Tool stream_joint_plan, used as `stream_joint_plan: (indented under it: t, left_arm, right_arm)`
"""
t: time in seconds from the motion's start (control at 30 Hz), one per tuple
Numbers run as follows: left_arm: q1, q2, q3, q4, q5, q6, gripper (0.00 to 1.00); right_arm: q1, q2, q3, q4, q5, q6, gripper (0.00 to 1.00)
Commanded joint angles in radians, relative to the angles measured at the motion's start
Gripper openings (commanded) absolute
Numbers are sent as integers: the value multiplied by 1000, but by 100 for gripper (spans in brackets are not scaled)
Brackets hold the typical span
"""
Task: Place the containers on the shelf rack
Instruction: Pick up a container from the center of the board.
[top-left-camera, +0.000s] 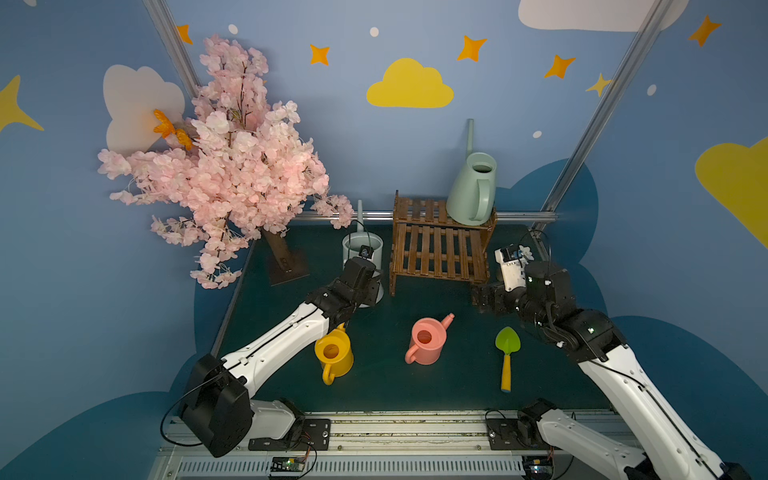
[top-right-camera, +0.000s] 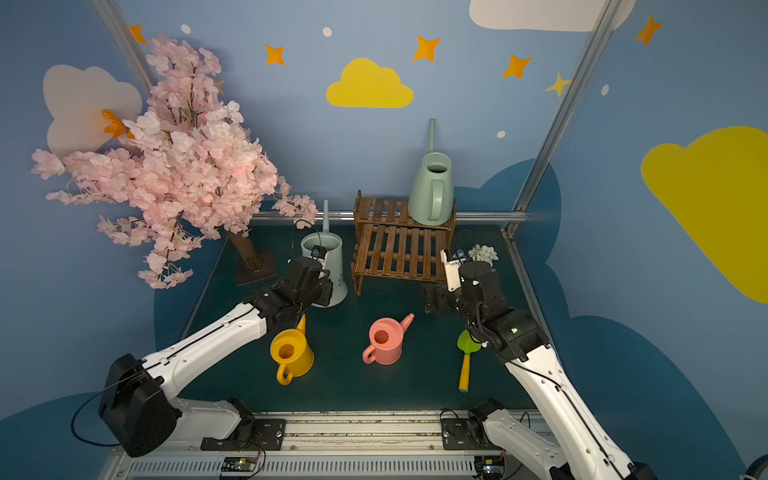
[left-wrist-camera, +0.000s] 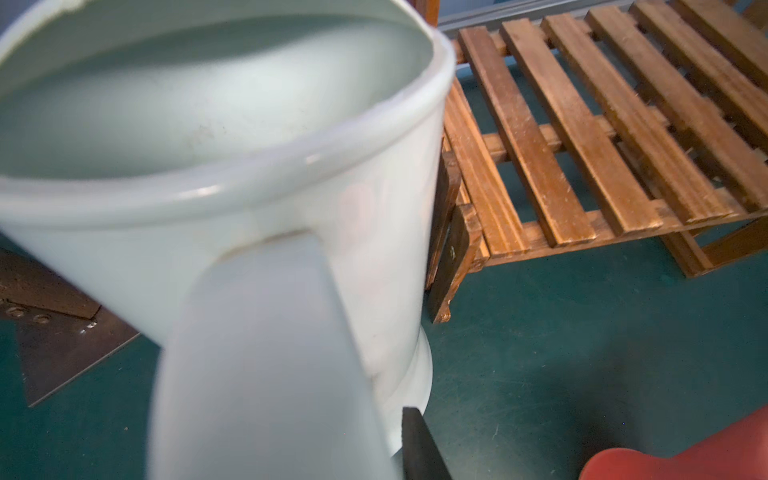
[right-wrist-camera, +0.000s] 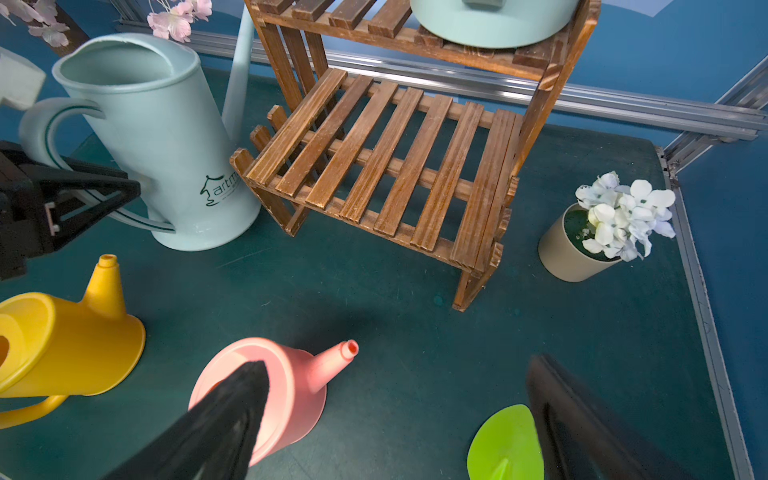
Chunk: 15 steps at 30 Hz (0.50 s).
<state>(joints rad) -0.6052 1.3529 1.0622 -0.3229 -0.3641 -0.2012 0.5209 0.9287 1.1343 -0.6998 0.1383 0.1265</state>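
The dark-brown shelf rack (top-left-camera: 440, 249) (right-wrist-camera: 395, 166) stands at the back. A mint-green container (top-left-camera: 471, 195) (top-right-camera: 430, 195) sits on the right of its top tier. The pale blue-grey container (top-right-camera: 328, 257) (right-wrist-camera: 166, 145) stands on the mat just left of the rack. My left gripper (top-left-camera: 372, 282) (left-wrist-camera: 291, 415) is shut on its handle (left-wrist-camera: 257, 353). The yellow container (top-left-camera: 334, 353) and the salmon-pink container (top-left-camera: 428, 343) (right-wrist-camera: 291, 386) stand on the mat in front. My right gripper (top-left-camera: 482, 297) (right-wrist-camera: 395, 370) hangs open and empty in front of the rack's right end.
A green-and-yellow trowel (top-left-camera: 507, 353) lies on the mat near the right arm. A cream pot of white flowers (right-wrist-camera: 573, 249) stands right of the rack. The pink blossom tree (top-left-camera: 232, 166) with its brown base (top-left-camera: 286, 266) fills the back left corner.
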Motion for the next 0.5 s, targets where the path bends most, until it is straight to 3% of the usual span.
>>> stream_joint_plan:
  t: [0.0, 0.47]
  left_arm:
    - [8, -43, 59, -14, 20, 24, 17]
    - [19, -87, 209, -50, 88, 68, 17]
  right_arm:
    - [7, -10, -8, 13, 9, 9, 98]
    - [6, -50, -11, 29, 23, 8, 98]
